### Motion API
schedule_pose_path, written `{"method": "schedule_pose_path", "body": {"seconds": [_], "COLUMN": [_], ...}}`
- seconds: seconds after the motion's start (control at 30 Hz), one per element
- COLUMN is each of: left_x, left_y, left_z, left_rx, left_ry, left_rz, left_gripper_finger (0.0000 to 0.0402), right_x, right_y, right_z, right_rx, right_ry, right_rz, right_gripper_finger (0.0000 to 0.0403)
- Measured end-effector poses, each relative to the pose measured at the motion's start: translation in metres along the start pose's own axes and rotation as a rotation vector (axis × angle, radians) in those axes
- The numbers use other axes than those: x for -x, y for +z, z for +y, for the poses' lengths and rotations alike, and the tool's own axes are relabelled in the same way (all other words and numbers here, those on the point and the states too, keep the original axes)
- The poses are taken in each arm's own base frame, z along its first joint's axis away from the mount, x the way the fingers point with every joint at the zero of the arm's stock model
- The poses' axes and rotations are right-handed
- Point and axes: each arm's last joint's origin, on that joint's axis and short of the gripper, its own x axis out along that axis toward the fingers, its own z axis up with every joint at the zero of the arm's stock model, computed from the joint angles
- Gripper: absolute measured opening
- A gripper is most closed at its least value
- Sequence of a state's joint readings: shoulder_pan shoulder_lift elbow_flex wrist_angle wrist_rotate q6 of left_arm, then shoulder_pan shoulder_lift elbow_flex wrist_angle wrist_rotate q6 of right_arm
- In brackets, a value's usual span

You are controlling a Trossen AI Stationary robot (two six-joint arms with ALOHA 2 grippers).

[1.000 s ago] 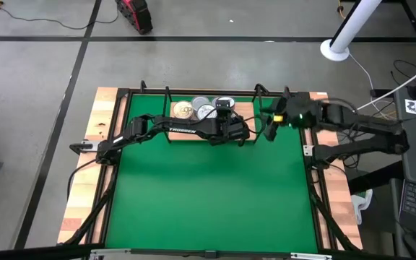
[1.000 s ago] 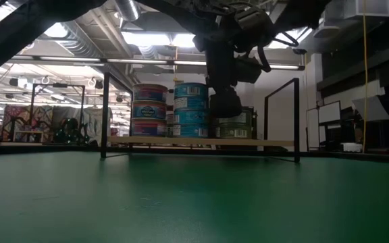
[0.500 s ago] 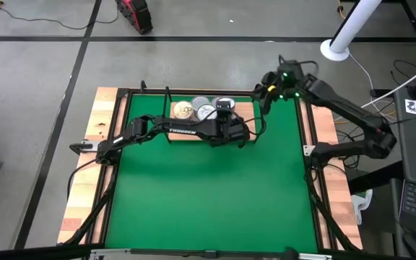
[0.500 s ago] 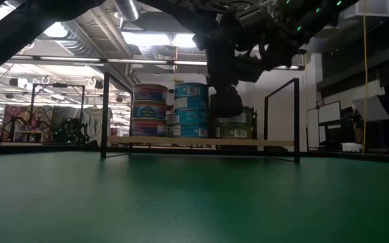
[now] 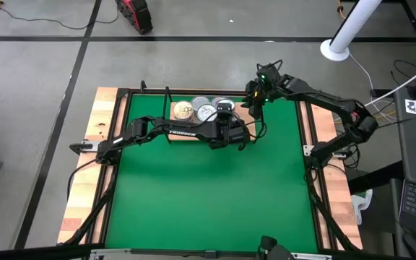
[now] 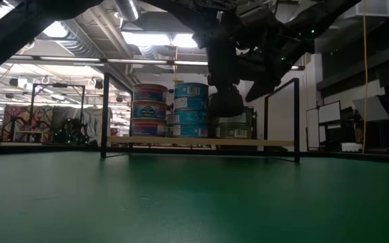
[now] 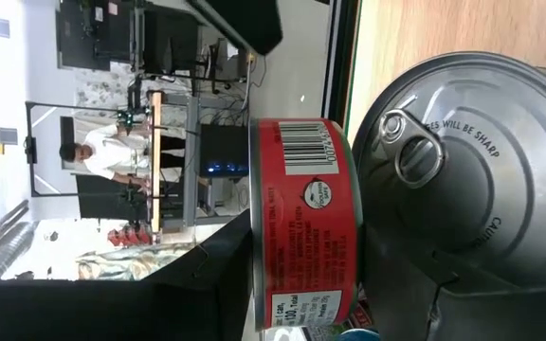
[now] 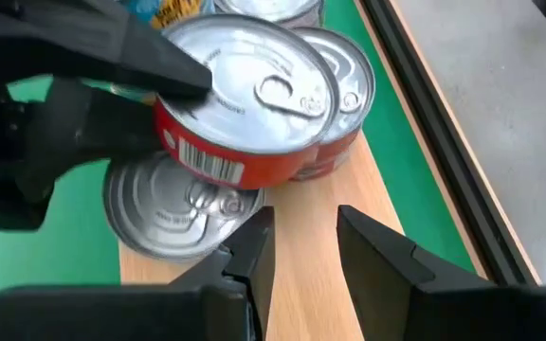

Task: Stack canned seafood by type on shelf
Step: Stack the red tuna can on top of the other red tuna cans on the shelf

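Left claw [image 5: 226, 115]: you see it grasping a red tin [image 8: 240, 118] over the shelf [image 8: 325, 237].
Right claw [image 8: 301, 248]: released, empty, near the tins.

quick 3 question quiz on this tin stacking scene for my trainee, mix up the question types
1. True or false: the right tool is holding a tin.
2. What colour is the side of the tin gripped by the left tool?
3. That tin is over: A the green mat, B the shelf, C the floor.

Key: 1 false, it is open and empty. 2 red. 3 B.
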State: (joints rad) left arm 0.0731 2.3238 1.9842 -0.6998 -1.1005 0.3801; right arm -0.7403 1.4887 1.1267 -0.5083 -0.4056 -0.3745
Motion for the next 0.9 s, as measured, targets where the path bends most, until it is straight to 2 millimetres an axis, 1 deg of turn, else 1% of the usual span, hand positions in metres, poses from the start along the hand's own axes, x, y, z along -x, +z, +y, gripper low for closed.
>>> {"method": "schedule_pose_path", "body": {"seconds": [0.33,0.7,0.9], "left_x": [0.0,0.0,0.0], "left_y": [0.0,0.0,0.0], "left_z": [0.0,0.0,0.0], "left_rx": [-0.001,-0.007,-0.038], "left_ry": [0.0,0.001,0.004], "left_rz": [0.0,0.001,0.0], "left_gripper_finger": [0.0166,0.0166,0.0166], "right_x": [-0.017,-0.024,-0.039], "right_y": [0.0,-0.001,-0.007], "right_z": [-0.007,-0.007,-0.011], "right_rx": [0.016,-0.002,-0.024], "right_ry": [0.036,0.073,0.109], "right_rz": [-0.022,-0.035,-0.003], "right_gripper_finger": [0.0117,0.0117,0.0117]}}
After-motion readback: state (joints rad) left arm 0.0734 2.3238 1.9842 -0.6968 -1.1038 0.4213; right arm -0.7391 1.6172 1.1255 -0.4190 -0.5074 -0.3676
